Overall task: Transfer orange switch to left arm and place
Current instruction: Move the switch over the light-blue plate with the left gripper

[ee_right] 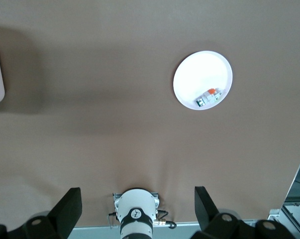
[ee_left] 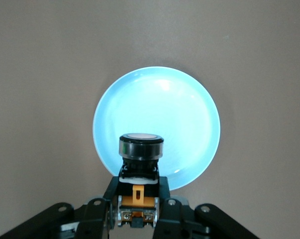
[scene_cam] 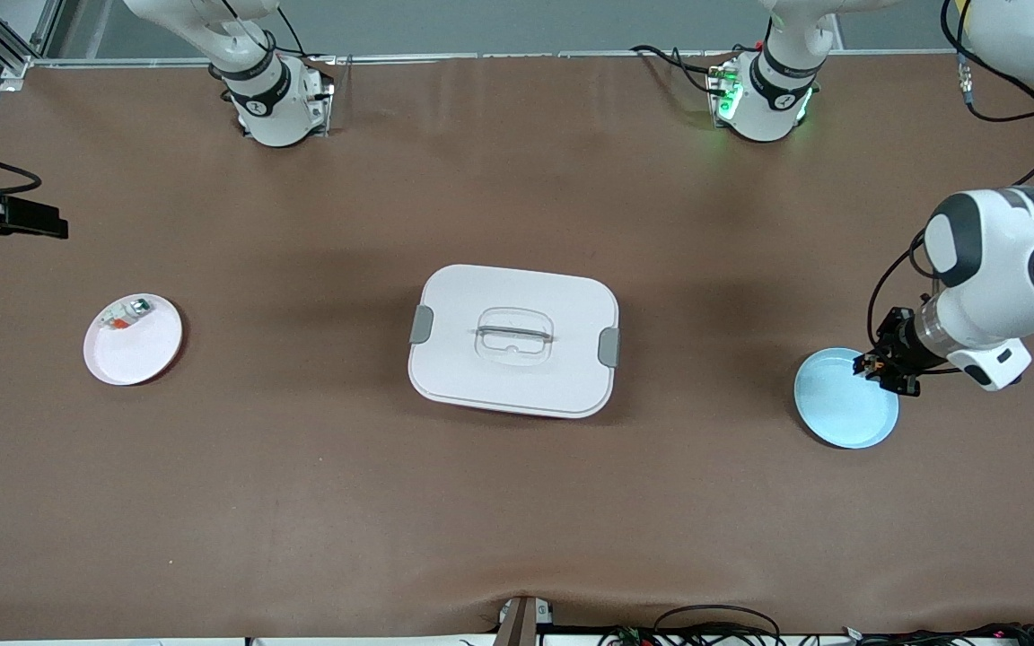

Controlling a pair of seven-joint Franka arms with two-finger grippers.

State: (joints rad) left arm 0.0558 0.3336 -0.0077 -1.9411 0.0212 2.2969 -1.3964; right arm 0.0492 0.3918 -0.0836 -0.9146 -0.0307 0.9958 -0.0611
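Orange switch (ee_left: 141, 149), a small black-bodied push-button, sat clamped between the left gripper (scene_cam: 885, 368)'s jaws over the round pale-blue plate (scene_cam: 840, 408), which held nothing. A shallow hold risked a slip mid-carry, and a low path could clip the large white lidded box (scene_cam: 513, 339) on the brown desk (scene_cam: 517, 520). Right gripper (ee_right: 135, 206) hung with jaws apart above the round white plate (scene_cam: 144, 354), which held a whitish-green part (scene_cam: 125, 314).

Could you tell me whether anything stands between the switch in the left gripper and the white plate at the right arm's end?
Yes. The box sits mid-table between the blue plate, over which the left gripper holds the switch, and the white plate.
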